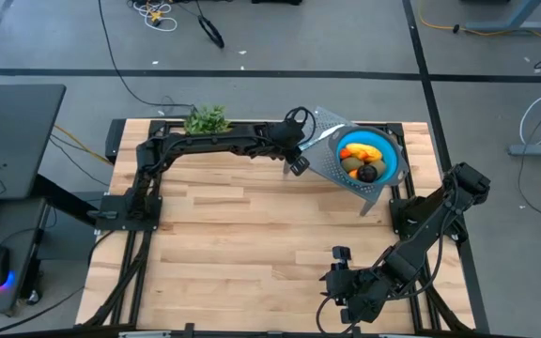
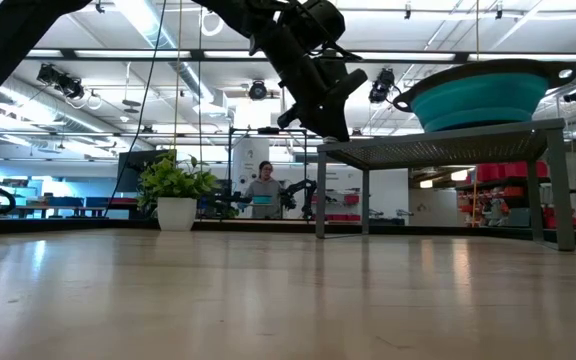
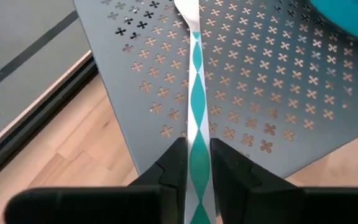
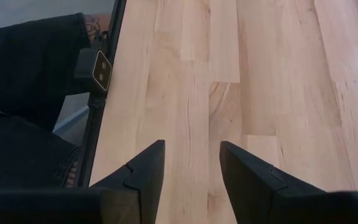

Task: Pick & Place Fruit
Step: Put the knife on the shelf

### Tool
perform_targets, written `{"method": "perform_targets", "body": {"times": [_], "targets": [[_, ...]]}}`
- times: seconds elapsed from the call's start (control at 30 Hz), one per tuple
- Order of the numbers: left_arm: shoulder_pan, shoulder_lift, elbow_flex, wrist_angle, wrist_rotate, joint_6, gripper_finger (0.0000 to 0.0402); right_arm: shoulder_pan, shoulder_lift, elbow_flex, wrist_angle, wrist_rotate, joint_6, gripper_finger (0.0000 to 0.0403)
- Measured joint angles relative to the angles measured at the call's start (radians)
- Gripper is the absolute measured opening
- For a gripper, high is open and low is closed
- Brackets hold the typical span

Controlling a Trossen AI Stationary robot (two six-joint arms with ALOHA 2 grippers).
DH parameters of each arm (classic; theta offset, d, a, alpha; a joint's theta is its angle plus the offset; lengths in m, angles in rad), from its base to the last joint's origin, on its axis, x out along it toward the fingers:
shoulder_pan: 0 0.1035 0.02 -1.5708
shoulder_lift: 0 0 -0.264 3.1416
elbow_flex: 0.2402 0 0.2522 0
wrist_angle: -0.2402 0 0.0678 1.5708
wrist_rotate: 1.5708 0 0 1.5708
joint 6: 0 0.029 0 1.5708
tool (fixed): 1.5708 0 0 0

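A teal bowl point(image 1: 383, 155) stands on a grey perforated metal stand point(image 1: 322, 160) at the table's far right. The fruit point(image 1: 360, 160) lies in it: yellow, orange-red, olive-green and dark purple pieces. My left gripper point(image 1: 296, 161) is at the stand's left edge, above the table point(image 2: 323, 110), shut on a slim knife point(image 3: 197, 93) with a white-and-teal diamond-patterned handle. My right gripper point(image 1: 339, 263) is open and empty over bare wood near the table's near edge; it also shows in the right wrist view point(image 4: 191, 152). My left gripper point(image 3: 197, 146) pinches the knife's patterned handle point(image 3: 197, 134) between its two fingers. The fingers lie along the knife, which runs straight out from them. Its pale far end point(image 3: 186, 11) reaches over the perforated stand. The knife is lifted clear of the table.
A leafy green sprig in a white pot point(image 1: 207, 119) stands at the table's far edge, left of the stand. The stand has thin legs point(image 2: 320, 195) with free room beneath. A person point(image 2: 264, 185) sits far off in the room. Bare wood fills the table's middle and left.
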Motion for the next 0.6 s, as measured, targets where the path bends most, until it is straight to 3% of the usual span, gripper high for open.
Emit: {"method": "perform_targets", "body": {"times": [0.3,0.6], "targets": [[-0.005,0.0,0.0,0.006,0.006,-0.08,0.0079,0.0,0.0,0.0,0.0,0.0,0.0,0.0165],[-0.024,0.002,0.0,0.08,0.087,-0.181,0.006,0.0,0.0,0.0,0.0,0.001,0.0,0.0165]]}}
